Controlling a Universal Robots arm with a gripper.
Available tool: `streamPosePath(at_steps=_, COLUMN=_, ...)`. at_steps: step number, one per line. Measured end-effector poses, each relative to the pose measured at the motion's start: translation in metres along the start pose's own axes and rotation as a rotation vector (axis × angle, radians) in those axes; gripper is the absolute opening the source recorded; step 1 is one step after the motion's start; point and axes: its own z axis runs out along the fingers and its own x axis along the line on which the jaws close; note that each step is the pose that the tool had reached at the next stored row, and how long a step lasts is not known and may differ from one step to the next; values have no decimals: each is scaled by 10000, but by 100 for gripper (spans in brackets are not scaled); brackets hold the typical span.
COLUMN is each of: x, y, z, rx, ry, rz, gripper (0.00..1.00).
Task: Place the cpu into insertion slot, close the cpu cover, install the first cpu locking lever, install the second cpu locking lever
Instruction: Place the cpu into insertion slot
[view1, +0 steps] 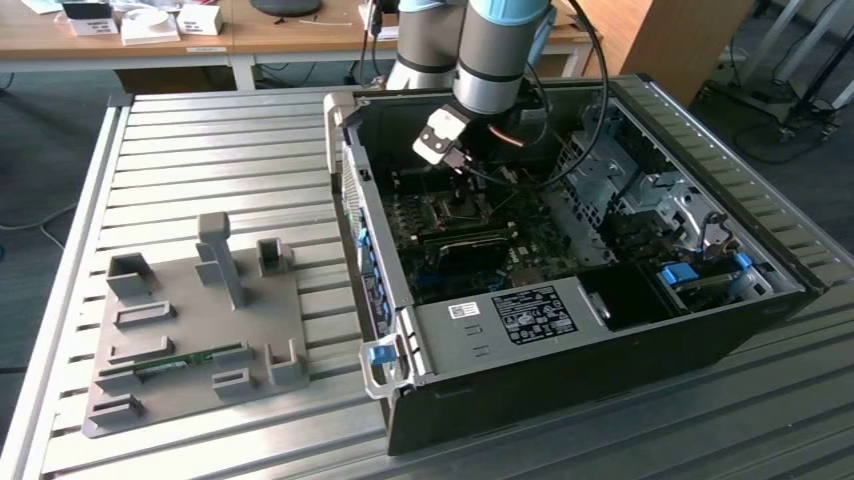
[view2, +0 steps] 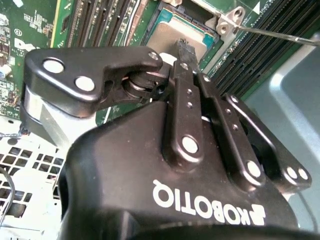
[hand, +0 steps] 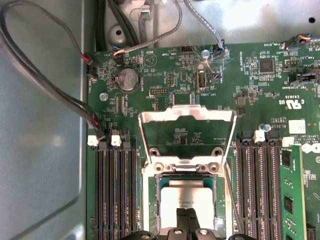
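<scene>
In the first wrist view the cpu, a silvery square, lies flat in the insertion slot of the green motherboard. The cpu cover, a thin metal frame with a window, stands swung back on its hinge beyond the socket. My gripper is shut with its fingertips pressed together, nothing between them, right over the cpu's top. The second wrist view shows the same closed fingertips above the cpu, with a thin locking lever rod raised beside the socket. In the exterior view my gripper reaches into the open computer case.
Long black memory slots flank the socket on both sides, and cables run along the case wall. On the exterior view's left a grey fixture plate lies on the slatted metal table. Drive bays occupy the case's right.
</scene>
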Motion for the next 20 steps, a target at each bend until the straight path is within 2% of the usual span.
streamPosePath(at_steps=1, x=0, y=0, z=0, rx=0, ry=0, rz=1, gripper=11)
streamPosePath(at_steps=3, x=3, y=70, z=1, rx=0, ry=1, rz=0, gripper=11)
streamPosePath(at_steps=9, x=3, y=97, z=1, rx=-1, ry=0, rz=0, gripper=11)
streamPosePath(at_steps=20, x=3, y=87, z=1, rx=-3, ry=22, rz=1, gripper=11)
